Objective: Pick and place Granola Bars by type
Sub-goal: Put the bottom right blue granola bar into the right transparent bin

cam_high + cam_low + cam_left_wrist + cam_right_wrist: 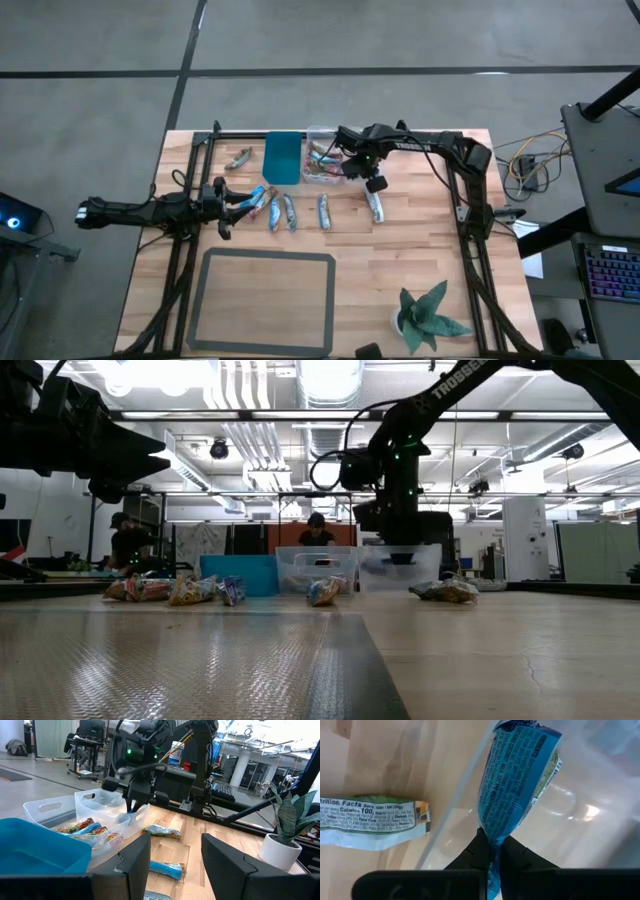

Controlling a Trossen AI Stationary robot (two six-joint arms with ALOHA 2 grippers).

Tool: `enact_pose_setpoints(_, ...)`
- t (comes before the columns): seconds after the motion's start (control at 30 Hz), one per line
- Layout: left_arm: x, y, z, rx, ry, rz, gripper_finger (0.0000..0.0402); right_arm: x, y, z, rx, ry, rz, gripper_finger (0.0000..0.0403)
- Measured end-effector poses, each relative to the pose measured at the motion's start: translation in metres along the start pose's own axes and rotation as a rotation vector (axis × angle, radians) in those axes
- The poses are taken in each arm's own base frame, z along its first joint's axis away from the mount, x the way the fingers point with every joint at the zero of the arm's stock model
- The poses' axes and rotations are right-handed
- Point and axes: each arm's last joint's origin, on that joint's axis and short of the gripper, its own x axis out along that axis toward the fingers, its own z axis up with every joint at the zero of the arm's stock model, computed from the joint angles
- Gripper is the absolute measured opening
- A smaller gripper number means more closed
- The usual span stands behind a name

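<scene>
Several wrapped granola bars lie flat in a row on the wooden table (290,212), one more near the far left (238,157) and a greenish one (374,206) (370,820) beside the clear bins. My right gripper (353,166) (134,804) hangs over the right-hand clear bin (400,565), shut on a bright blue bar (517,775). The left clear bin (75,820) holds reddish multicoloured bars. My left gripper (240,200) (175,855) is open and raised at the left end of the row, touching nothing. My right gripper pinches the blue bar by its crimped wrapper end (492,847) between the two fingertips (475,852), coming from above and pointing down. The bar is held low and reaches outward from the fingers, its free end (530,740) just inside the clear bin's near wall.
A teal bin (283,157) stands left of the two clear bins (322,160) at the far edge. A dark-framed mat (265,300) lies near the front, a potted plant (430,315) at the near right. People sit in the room beyond (316,530).
</scene>
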Motion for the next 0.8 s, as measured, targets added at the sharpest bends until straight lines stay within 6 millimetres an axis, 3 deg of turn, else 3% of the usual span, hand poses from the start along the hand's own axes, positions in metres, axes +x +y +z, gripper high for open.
enact_pose_setpoints(0.5, 0.0, 0.0, -0.0001, 0.0, 0.0, 0.0, 0.0158, 0.0108, 0.0011, 0.0, 0.075, 0.014, 0.018, 0.0011)
enact_pose_setpoints(0.8, 0.0, 0.0, 0.0, 0.0, 0.0, 0.0, 0.0158, 0.0072, 0.0008, -0.0008, 0.137, 0.025, 0.018, 0.0061)
